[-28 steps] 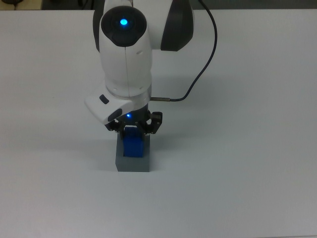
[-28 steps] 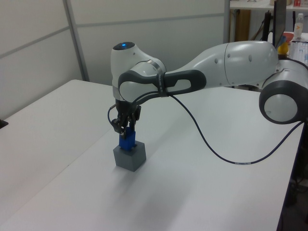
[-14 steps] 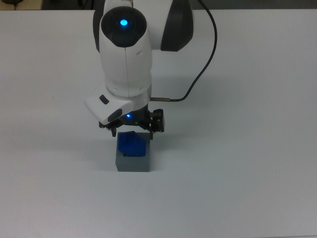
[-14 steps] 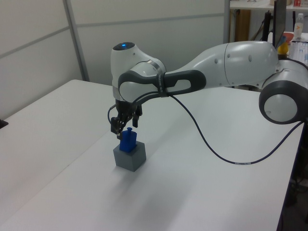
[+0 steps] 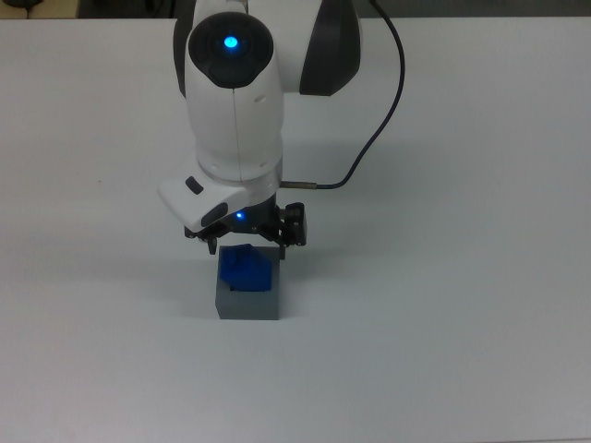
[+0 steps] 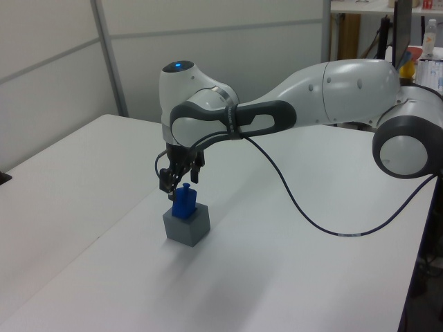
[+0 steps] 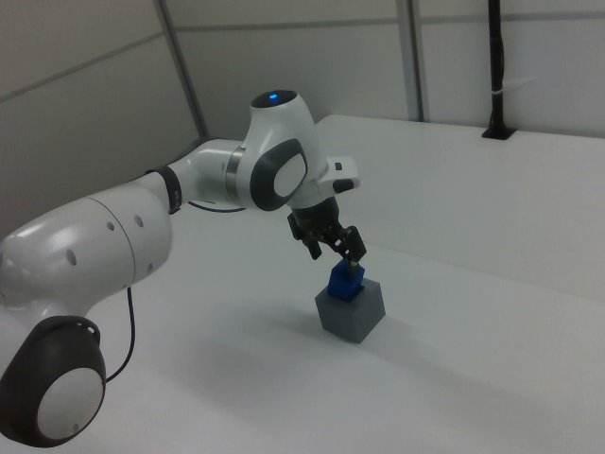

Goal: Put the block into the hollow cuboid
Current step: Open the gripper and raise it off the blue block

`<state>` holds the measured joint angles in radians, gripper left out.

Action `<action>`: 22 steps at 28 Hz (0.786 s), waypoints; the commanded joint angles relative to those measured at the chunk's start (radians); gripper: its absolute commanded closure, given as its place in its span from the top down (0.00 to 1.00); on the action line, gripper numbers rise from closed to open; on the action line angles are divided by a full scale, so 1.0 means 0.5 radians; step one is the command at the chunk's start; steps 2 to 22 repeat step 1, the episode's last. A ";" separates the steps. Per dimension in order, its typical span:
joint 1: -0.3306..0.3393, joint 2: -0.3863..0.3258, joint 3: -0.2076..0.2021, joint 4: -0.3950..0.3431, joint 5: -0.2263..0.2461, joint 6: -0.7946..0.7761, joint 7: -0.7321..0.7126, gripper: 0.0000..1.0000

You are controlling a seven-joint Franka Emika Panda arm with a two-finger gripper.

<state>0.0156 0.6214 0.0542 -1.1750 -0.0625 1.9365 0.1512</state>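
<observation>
So the block [image 5: 246,269] is sitting in the hollow cuboid [image 5: 247,303], lower end down in the square recess, with a good chunk of the blue poking up above the grey rim. In the left view it [image 6: 184,203] stands more or less upright, though the top view makes it look a touch tilted, so I wouldn't swear it's fully seated flat at the bottom. The cuboid [image 6: 186,226] itself rests on the white surface [image 5: 462,323], well in from every edge; in the top view it's a bit below the middle and nearer the top view's left than its right.

The gripper [image 5: 247,238] hangs just above the block, and the fingers [image 7: 352,245] are spread apart, not clamped on anything. In the right view the gripper [image 7: 337,248] has its tips right by the top of the block [image 7: 346,281], looking slightly clear of it rather than squeezing it. From the left view the gripper [image 6: 176,181] sits directly over the box too.

The arm [image 6: 325,93] reaches in from the left view's right side, with a black cable [image 6: 304,207] looping down from it over the surface. A blue light [image 5: 229,41] glows on top of the wrist.
</observation>
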 commanded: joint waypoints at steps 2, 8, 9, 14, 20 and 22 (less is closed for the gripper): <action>0.002 0.027 -0.010 0.077 0.033 -0.130 0.023 1.00; 0.002 0.027 -0.010 0.077 0.033 -0.130 0.023 1.00; 0.002 0.027 -0.010 0.077 0.033 -0.130 0.023 1.00; 0.002 0.027 -0.010 0.077 0.033 -0.130 0.023 1.00; 0.002 0.027 -0.010 0.077 0.033 -0.130 0.023 1.00; 0.002 0.027 -0.010 0.077 0.033 -0.130 0.023 1.00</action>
